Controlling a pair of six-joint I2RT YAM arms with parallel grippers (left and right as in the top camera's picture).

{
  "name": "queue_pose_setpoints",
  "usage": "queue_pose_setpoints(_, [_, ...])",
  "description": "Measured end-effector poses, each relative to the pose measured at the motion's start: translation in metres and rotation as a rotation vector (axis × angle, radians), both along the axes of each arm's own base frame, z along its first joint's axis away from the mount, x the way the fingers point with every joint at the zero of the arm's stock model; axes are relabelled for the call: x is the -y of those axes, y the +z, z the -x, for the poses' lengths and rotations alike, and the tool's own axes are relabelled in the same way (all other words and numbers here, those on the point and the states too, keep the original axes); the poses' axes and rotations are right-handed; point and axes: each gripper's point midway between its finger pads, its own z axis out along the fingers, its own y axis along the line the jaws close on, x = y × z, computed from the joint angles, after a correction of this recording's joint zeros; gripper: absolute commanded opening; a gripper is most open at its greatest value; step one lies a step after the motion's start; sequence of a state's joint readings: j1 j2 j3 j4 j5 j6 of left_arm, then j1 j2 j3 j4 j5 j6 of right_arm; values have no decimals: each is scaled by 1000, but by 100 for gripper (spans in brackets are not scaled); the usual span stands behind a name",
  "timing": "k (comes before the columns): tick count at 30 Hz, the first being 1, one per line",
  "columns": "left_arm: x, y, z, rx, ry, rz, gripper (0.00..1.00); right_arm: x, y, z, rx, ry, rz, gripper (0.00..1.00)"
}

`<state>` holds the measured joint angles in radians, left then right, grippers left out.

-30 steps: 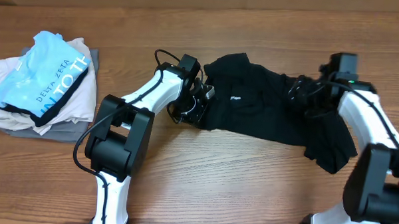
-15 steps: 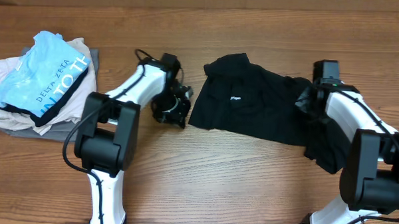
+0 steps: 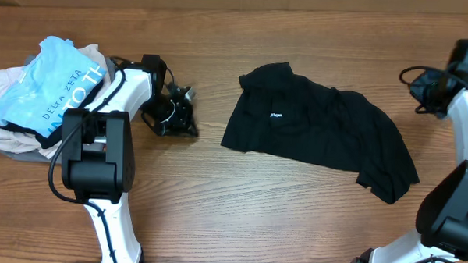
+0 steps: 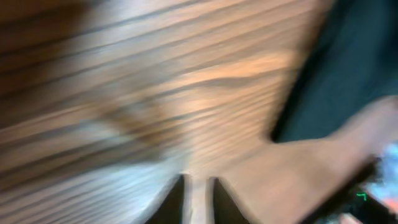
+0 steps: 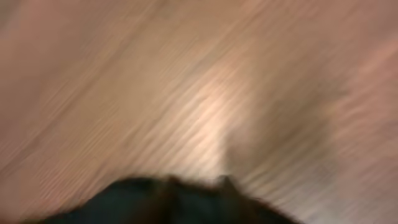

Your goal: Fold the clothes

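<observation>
The black shirt (image 3: 320, 130) lies spread on the wooden table, collar toward the top left, one sleeve trailing at the lower right. My left gripper (image 3: 184, 118) hovers over bare wood to the shirt's left, not touching it. In the blurred left wrist view its fingers (image 4: 174, 202) stand a little apart with only wood between them, and the shirt's edge (image 4: 348, 62) shows at the upper right. My right gripper (image 3: 421, 90) is off the shirt near the table's right edge. Its wrist view is badly blurred, with two tips (image 5: 198, 183) apart over wood and nothing seen held.
A pile of folded garments (image 3: 31, 128) sits at the far left, topped by a light-blue shirt (image 3: 52, 90) with white lettering. The left arm's base link (image 3: 97, 154) stands beside that pile.
Both arms have swung outward off the black shirt, the left one leftward, the right one rightward. Both grippers have let go of the fabric, which now lies flatter.
</observation>
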<state>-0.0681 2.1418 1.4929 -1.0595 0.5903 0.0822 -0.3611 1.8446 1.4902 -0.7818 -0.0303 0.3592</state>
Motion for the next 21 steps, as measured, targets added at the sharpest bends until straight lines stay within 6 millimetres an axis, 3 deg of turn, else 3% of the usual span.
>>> queue_pose_setpoints(2, [14, 12, -2, 40, -27, 66, 72, -23, -3, 5, -25, 82, -81, 54])
queue_pose_setpoints(3, [22, 18, -3, 56, -41, 96, 91, -37, -7, 10, -50, 118, -116, 56])
queue_pose_setpoints(4, [32, 25, -3, 77, -62, 130, 100, -53, -12, 13, -71, 159, -147, 59])
queue_pose_setpoints(10, [92, 48, -4, 188, -174, 299, 100, -142, -57, 27, -151, 390, -175, 75])
queue_pose_setpoints(13, [117, 51, 2, 219, -235, 333, 100, -171, -82, 36, -189, 463, -120, 76])
queue_pose_setpoints(15, [128, 48, 7, 222, -265, 310, 93, -171, -95, 42, -213, 453, -61, 76])
queue_pose_setpoints(17, [137, 38, 11, 234, -294, 233, 79, -160, -105, 47, -237, 405, 9, 74])
queue_pose_setpoints(18, [140, 32, 13, 243, -306, 182, 78, -154, -109, 49, -242, 383, 34, 73])
queue_pose_setpoints(19, [143, 25, 13, 262, -322, 124, 78, -149, -112, 50, -240, 360, 54, 68])
queue_pose_setpoints(21, [147, 14, 12, 303, -347, 5, 78, -141, -118, 51, -234, 330, 80, 49])
